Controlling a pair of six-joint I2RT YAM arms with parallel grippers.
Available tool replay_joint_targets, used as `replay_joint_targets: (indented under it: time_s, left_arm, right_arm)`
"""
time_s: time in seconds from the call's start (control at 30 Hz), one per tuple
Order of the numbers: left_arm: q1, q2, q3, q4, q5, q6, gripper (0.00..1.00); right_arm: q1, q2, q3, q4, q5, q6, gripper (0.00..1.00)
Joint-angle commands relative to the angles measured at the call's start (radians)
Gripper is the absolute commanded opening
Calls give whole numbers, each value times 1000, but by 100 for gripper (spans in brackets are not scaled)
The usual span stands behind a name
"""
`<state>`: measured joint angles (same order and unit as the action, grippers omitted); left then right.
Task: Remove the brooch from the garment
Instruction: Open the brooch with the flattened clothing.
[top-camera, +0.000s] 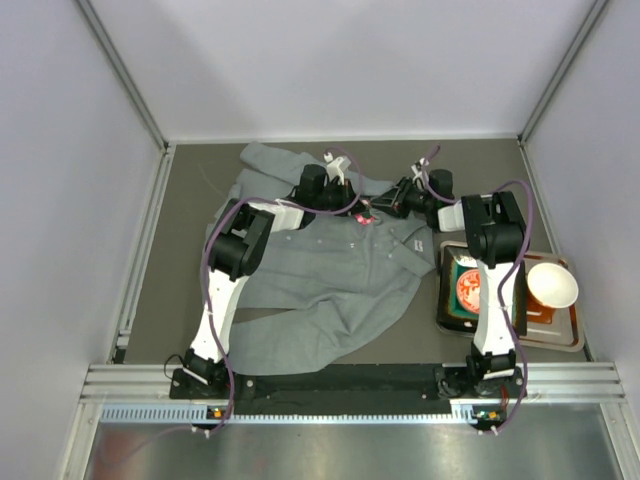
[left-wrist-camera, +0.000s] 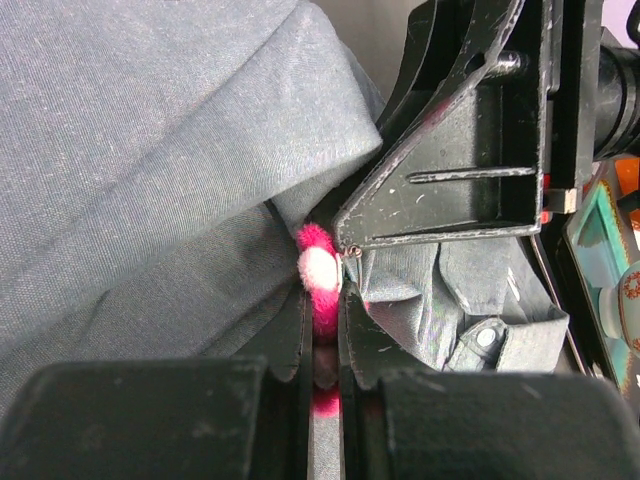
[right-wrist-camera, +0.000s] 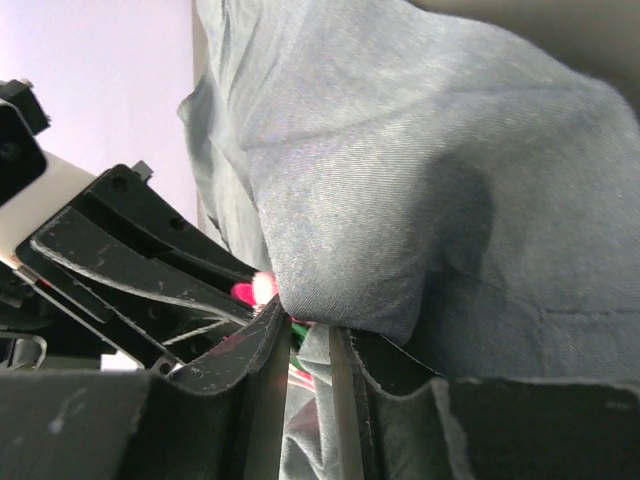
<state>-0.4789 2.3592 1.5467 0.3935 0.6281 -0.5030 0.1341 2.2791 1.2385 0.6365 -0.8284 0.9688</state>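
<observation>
- The large grey long-sleeved button-up shirt (top-camera: 320, 280) lies rumpled on the dark grey counter (top-camera: 190, 260). Its collar end is toward 3 o'clock in the top view.
- The small pink fuzzy flower brooch with a pale centre (left-wrist-camera: 318, 268) sits on the shirt near the collar, at about 1 to 2 o'clock from the middle of the shirt. It is between the two claws.
- The left claw (left-wrist-camera: 322, 305) is almost closed. Its two black fingers pinch the brooch, and pink fuzz shows in the thin gap between them.
- The right claw (right-wrist-camera: 310, 345) is narrow and is slightly open over a fold of the shirt. Grey cloth fills the gap between its fingers.
- In the left wrist view the tip of the right claw comes in from 2 o'clock and touches the brooch.
- A small white button (left-wrist-camera: 487, 338) shows on a folded edge of the shirt, at 4 o'clock from the brooch.
- A black rectangular tray (top-camera: 550, 343) stands on the counter at 3 o'clock from the shirt, just beside its edge. A white round bowl (top-camera: 552, 285) is in the beige tray beside it.
</observation>
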Motion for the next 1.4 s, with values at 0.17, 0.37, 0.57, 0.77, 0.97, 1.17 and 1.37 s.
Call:
replay_joint_targets:
  time_s: [0.17,0.37,0.57,0.77,0.97,1.17,1.37]
  left_arm:
    - [-23,28,-8,-34,13,-3,0]
    - [-21,29,-5,-42,7,-9,0]
    - [-20,35,-5,-30,18,-22,0]
    - [-20,35,-10,-19,21,-29,0]
    - [-20,34,-11,-8,25,-34,0]
    - [-20,35,-11,-2,28,-37,0]
    - [-20,38,-10,-1,36,-35,0]
  right_arm:
    - [-5,-133,-128,-29,149,-99,25]
    - [-4,-202,-189,14,146,-147,18]
    - [7,-152,-177,133,68,-68,13]
    - [24,-116,-134,86,60,-71,17]
    - [33,-98,-110,51,68,-94,12]
    - [36,-70,-80,32,64,-93,6]
    - [36,-43,-53,28,28,-73,0]
